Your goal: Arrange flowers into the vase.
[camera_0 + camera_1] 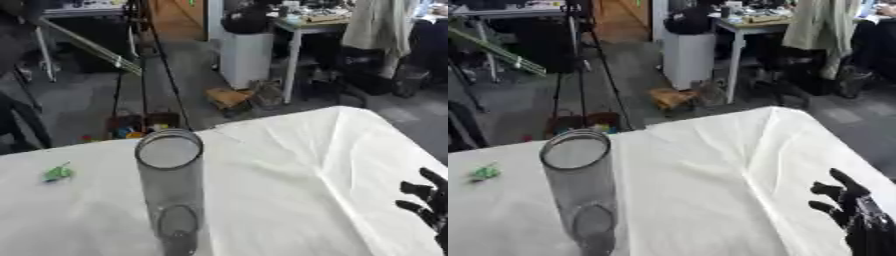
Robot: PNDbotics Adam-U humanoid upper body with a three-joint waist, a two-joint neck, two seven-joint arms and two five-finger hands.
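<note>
The right robot hand [857,212] shows only in part at the lower right corner: its dark fingers point left and its palm and wrist run off the picture's edge. The vase [171,190] is cut off at the bottom, so where its base meets the counter [289,190] cannot be seen. Near the counter's left side lies a small green thing [58,173], too blurred to name.

We see the vase [171,187] upright mid-table [289,165]; a small object [58,173] at nine o'clock, our right hand [857,212] at four.
</note>
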